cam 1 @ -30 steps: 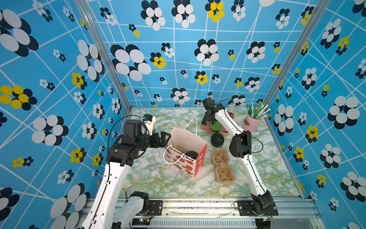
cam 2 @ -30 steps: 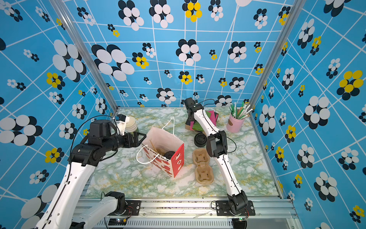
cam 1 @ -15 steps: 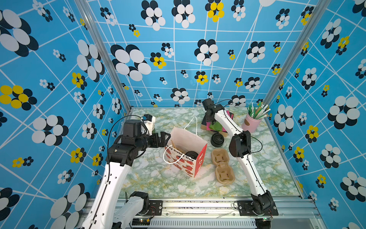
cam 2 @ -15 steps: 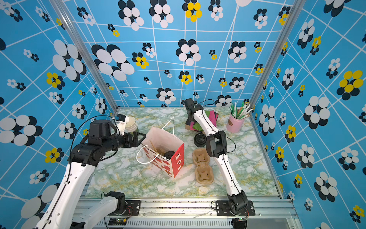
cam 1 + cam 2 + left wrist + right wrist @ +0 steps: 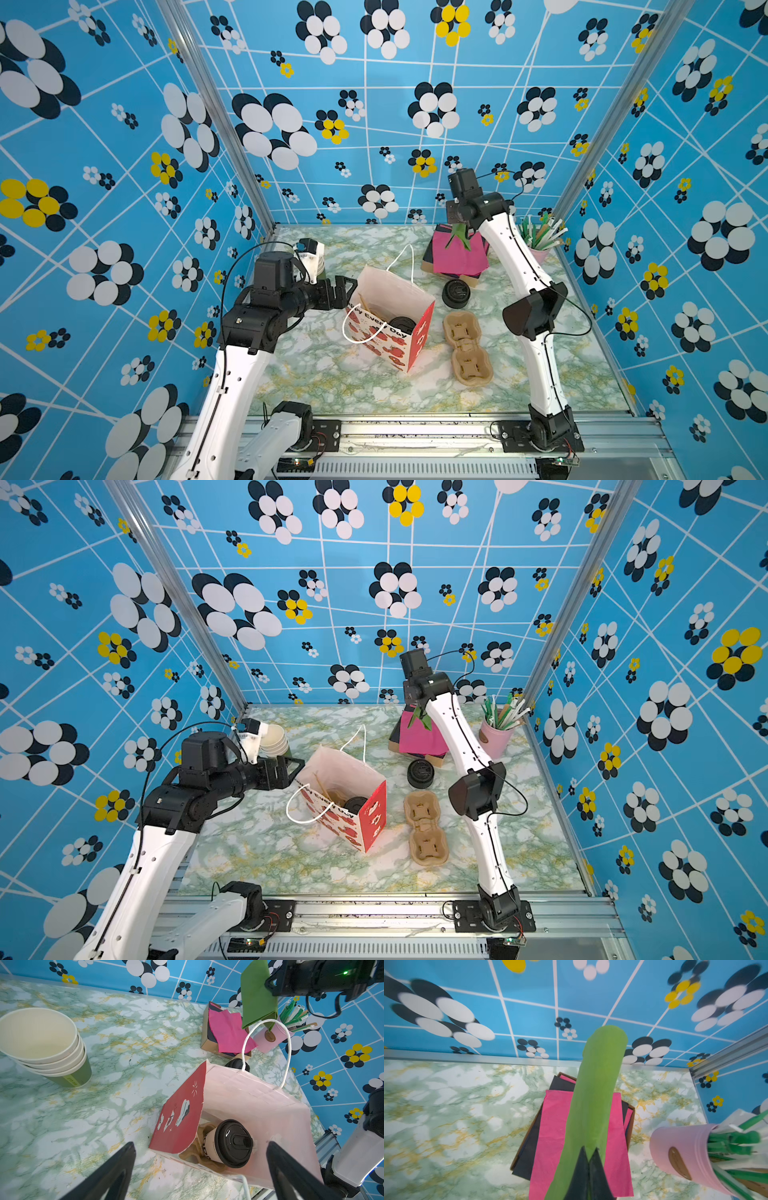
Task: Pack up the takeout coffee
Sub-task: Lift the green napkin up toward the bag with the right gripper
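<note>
The bag holds the takeout coffee with its lid on

You have nested cups back left; a green napkin hangs over pink napkins beside a pink pot.

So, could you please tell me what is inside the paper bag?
Inside the paper bag the takeout coffee stands, black lid on, in a brown pulp carrier. The bag's walls hide the rest of the carrier and the bag's floor.
</note>
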`<state>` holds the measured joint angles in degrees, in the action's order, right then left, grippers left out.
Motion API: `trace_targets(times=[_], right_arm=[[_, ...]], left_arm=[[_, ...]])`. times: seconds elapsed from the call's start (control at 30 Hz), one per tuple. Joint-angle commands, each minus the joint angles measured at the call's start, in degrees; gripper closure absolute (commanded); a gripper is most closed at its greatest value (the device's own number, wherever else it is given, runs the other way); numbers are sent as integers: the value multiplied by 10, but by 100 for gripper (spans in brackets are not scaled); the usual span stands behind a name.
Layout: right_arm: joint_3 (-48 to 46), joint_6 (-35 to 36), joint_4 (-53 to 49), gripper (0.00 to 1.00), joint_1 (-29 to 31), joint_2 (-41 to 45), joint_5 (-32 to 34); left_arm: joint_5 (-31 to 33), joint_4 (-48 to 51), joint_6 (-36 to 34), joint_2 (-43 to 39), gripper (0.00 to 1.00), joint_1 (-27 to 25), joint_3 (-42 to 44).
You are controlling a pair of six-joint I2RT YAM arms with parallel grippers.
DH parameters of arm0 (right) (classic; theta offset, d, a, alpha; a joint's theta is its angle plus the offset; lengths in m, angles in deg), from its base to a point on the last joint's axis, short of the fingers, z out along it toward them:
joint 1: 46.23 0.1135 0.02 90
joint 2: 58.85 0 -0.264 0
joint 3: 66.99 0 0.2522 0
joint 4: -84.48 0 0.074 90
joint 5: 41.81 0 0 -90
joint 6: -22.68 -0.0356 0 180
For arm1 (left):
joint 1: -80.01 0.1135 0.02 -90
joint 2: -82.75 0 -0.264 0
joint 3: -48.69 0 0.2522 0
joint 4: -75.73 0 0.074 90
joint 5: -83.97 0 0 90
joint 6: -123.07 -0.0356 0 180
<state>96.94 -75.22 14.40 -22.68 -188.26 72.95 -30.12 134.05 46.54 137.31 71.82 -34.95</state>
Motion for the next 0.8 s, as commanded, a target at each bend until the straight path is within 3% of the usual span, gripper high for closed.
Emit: trace_targets(times=[0.0, 0.43, 0.63, 0.77], right_arm=[[4, 53, 0, 100, -1, 69, -54], [-227, 120, 75, 100, 2, 313, -456], [-253, 165, 44, 100, 16, 343, -593], [-308, 188, 50, 100, 33, 380, -646]], left_arm=[[-34, -36, -23, -7, 1, 5, -30], [-229, -259, -34, -6, 1, 5, -32], [-296, -327, -59, 15, 1, 3, -32], [-348, -355, -82, 36, 1, 2, -37]])
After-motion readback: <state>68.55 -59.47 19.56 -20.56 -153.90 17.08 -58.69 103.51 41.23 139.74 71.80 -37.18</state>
